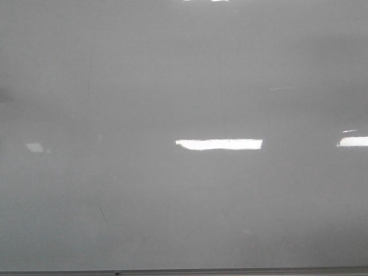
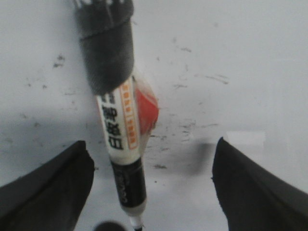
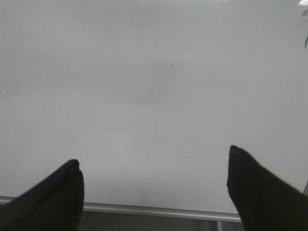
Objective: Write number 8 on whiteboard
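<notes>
White marker (image 2: 124, 144) between spread left hand (image 2: 151, 192) fingers.

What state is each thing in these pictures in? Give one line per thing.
whiteboard: glossy, only faint scratch lines, no 8 drawn yet
marker pen: lies between the open left fingers, ungripped; cap state unclear
left gripper: open
right gripper: open, empty, facing the board

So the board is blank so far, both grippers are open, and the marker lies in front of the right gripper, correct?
Not quite: the marker lies between the open fingers of the left gripper, as the left wrist view shows. The right gripper is open with only the whiteboard ahead. No 8 shows on the board in the front view.
</notes>
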Robot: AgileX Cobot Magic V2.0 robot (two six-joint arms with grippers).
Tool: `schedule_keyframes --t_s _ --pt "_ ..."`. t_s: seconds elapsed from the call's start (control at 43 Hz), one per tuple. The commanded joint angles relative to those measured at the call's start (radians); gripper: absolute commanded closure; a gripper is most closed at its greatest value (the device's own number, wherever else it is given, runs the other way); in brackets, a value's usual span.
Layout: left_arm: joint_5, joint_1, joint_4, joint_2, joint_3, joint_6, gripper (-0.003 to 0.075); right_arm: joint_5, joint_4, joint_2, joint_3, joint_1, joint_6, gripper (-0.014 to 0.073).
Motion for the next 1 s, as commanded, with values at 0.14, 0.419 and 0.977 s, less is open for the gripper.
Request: schedule_keyframes --t_s 0.14,0.419,0.977 --pt "-0.068 -0.003 -0.012 0.012 -0.050 -0.008 0.0247 -0.063 -0.009 0.008 -0.026 -0.004 -0.009 -0.0031" --pt "-0.072 -0.003 -0.012 0.012 -0.050 -0.008 0.0555 -0.064 -0.009 0.008 -0.026 -0.004 -0.009 -0.0031" --pt "0.277 -0.008 -0.002 -0.094 -0.146 0.080 0.0741 -0.016 0.024 0.010 -0.079 -0.004 -0.009 -0.0031"
